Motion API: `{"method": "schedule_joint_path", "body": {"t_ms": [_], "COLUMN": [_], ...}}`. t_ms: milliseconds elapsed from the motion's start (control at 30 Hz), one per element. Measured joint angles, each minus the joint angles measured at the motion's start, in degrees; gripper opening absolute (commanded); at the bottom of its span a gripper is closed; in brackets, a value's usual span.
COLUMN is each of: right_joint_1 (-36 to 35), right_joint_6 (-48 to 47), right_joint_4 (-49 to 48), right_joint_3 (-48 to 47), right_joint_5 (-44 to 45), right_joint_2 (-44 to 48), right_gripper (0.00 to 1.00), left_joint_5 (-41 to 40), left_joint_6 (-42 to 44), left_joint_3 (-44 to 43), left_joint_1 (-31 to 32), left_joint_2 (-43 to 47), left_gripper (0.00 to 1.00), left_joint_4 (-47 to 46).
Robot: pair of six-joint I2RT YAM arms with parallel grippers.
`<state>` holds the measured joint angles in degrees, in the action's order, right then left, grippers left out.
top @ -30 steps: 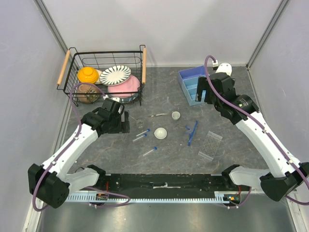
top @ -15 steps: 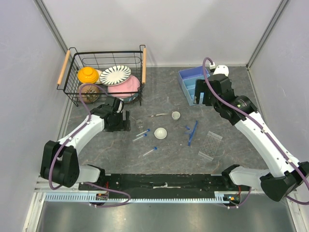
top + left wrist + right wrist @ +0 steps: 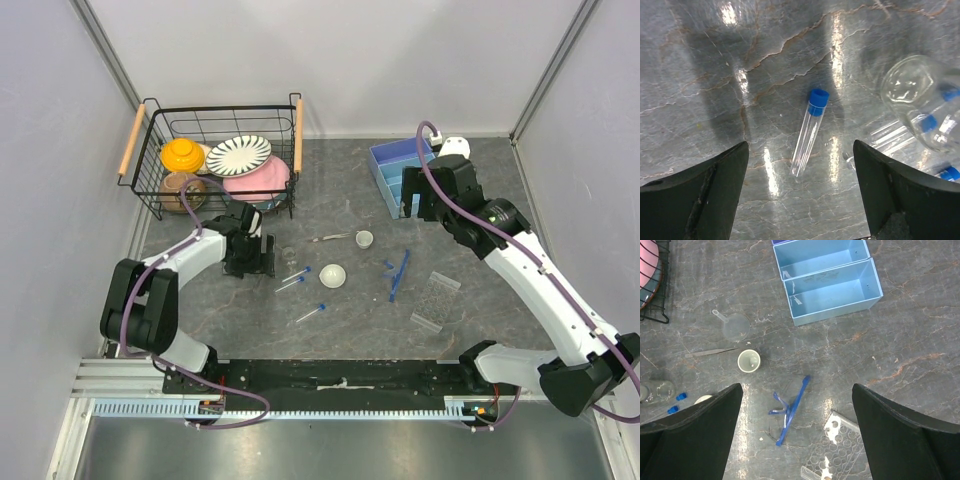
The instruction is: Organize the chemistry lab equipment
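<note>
I take the white bowl-shaped dish (image 3: 332, 275) as my mark; it sits rim up. Just left of it I see two clear blue-capped tubes (image 3: 294, 279) lying flat, side by side, and a third tube (image 3: 310, 312) alone, nearer and to the left. Beyond it to the right, the tiny white cup (image 3: 364, 239) stands upright, with the thin metal spatula (image 3: 333, 238) flat at its left. To the dish's right lie the blue plastic stick tools (image 3: 399, 273), and farther right the clear plastic tube rack (image 3: 436, 301).
</note>
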<state>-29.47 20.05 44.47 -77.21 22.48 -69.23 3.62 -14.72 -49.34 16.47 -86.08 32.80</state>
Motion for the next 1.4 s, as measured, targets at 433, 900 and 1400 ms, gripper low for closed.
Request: {"method": "schedule_joint_path", "body": {"t_ms": [433,900,1400], "right_joint_1": [0.0,0.0,0.0], "right_joint_6": [-0.4,-0.4,-0.4], "right_joint_4": [-0.7,-1.1,-1.1], "right_joint_3": [1.8,2.0,2.6], "right_joint_5": [-1.3,-2.1,-2.1], "right_joint_2": [-0.1,0.5,1.8], "right_gripper": [0.98,0.98,0.98], "left_joint_5": [-2.0,-6.6,-8.4], "left_joint_6": [-0.2,-2.2,-4.0], "left_joint_3": [0.0,-0.5,-1.3], "left_joint_1": [0.0,0.3,1.4], "left_joint_2": [-3.0,-4.2,-4.6], "left_gripper": [0.65,0.36,0.05], "left_joint_4": [0.0,0.6,1.5]}}
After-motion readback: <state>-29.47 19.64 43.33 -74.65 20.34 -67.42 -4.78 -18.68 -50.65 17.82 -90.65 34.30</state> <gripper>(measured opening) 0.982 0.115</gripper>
